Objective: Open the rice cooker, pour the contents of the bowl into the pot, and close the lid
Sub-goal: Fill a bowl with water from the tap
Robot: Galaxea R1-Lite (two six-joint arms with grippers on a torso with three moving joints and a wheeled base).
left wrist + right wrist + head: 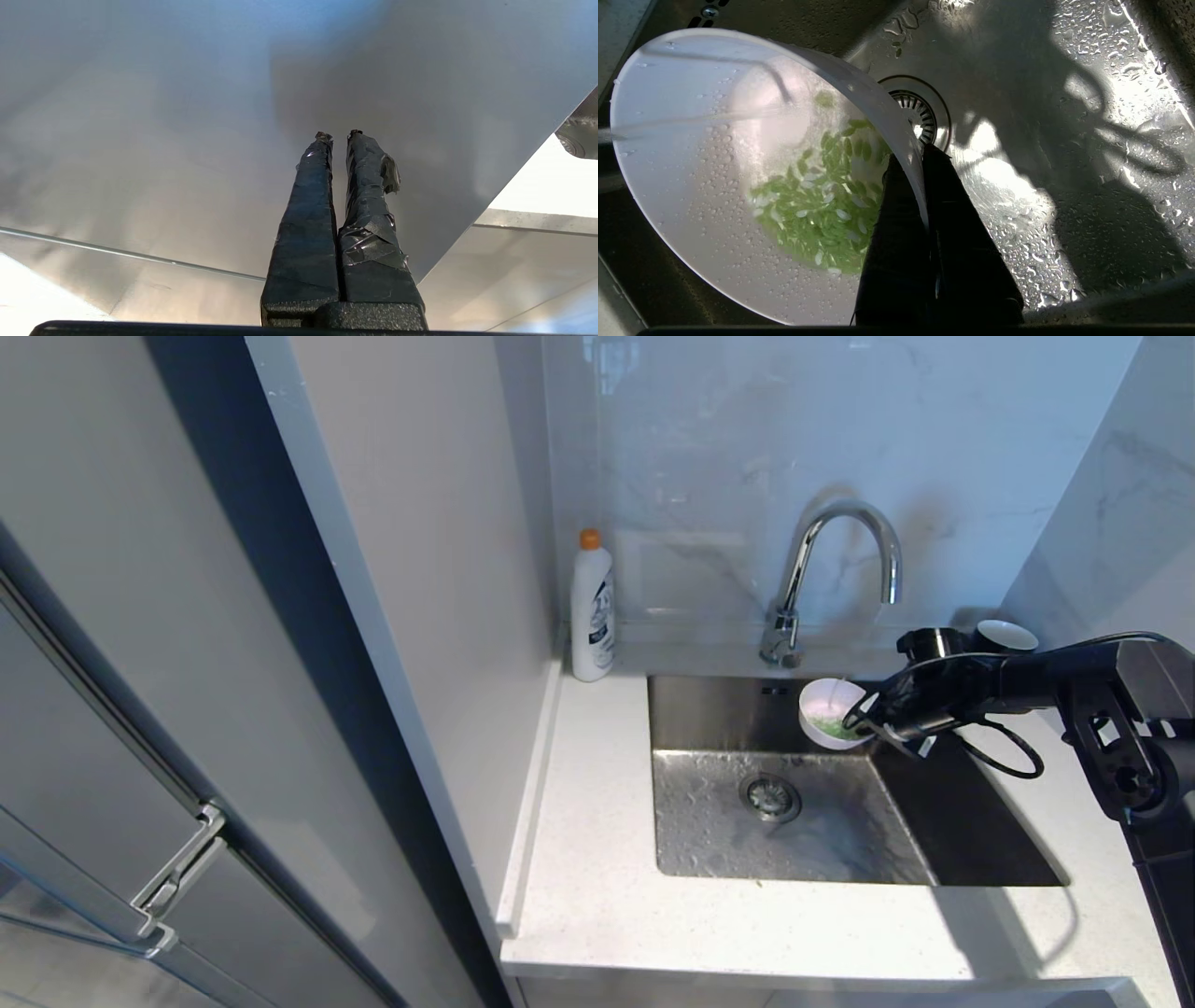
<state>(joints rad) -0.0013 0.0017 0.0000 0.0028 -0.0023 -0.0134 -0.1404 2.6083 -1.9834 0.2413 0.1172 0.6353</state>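
Observation:
My right gripper (864, 723) is shut on the rim of the bowl (826, 709), one finger inside and one outside, and holds it tilted over the back of the sink below the tap spout. The bowl (691, 186) is white and wet inside. Its contents (822, 205), green bits mixed with whitish grains, lie in water at the low side beside the right gripper (915, 156). A thin stream of water runs from the spout into the bowl. My left gripper (338, 135) is shut and empty beside a grey panel, outside the head view. The rice cooker, its pot and its lid are out of view.
The steel sink (709, 709) is wet, with a round drain (770, 796) in its floor. A chrome faucet (840, 523) stands behind it. A white bottle with an orange cap (592, 607) stands at the back left. Two cups (1004, 635) sit at the back right. A tall cabinet panel (420, 616) borders the white counter (597, 896).

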